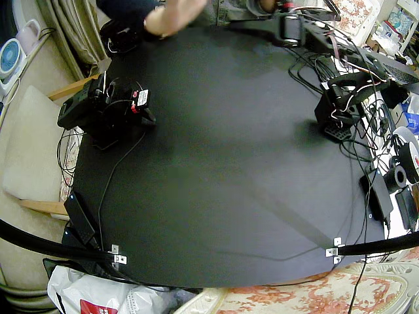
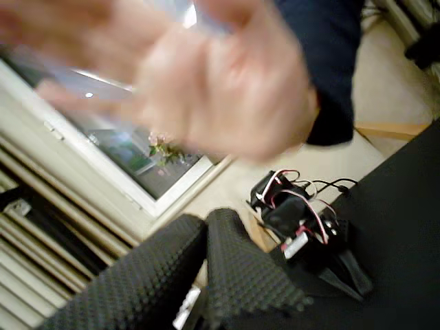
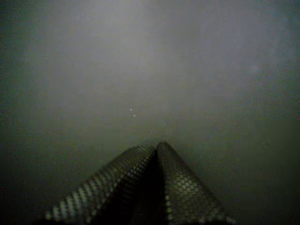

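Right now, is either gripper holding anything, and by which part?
Nothing is held. The left gripper and the right gripper are both shut, with nothing between the fingers. A person's blurred hand is apart from both.

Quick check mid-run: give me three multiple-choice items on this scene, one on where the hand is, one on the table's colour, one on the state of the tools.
1. Where is the hand?
A. over the table's far edge
B. at the table's near edge
C. flat on the table's middle

2. What colour is the table?
A. white
B. black
C. green

3. How do the left tool and the right tool stand?
A. both open
B. one open, one shut
C. both shut, holding nothing

Answers:
1 A: the fixed view shows it, blurred, at the far edge.
2 B: the whole top is black in the fixed view.
3 C: in each wrist view the jaws meet with nothing between them.
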Controlling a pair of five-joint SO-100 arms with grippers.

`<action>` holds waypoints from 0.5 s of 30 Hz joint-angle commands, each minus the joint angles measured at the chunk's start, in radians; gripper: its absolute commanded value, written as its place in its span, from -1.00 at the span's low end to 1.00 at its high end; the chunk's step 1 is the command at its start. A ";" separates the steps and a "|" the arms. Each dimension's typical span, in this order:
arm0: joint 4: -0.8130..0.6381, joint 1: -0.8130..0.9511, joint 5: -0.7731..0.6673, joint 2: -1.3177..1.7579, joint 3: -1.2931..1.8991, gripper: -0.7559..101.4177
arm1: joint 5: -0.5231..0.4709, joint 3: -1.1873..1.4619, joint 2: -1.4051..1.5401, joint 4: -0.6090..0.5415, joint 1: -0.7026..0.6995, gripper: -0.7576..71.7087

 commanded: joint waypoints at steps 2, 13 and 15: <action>0.359 0.032 -0.051 0.367 0.012 -0.99 | 0.011 -0.009 0.009 0.006 -0.006 -0.99; 1.261 0.198 -0.612 0.634 0.187 -0.99 | 0.015 -0.009 0.009 0.006 -0.006 -0.99; 1.333 0.209 -0.687 0.715 0.400 -0.99 | 0.020 -0.009 0.009 0.006 -0.003 -0.99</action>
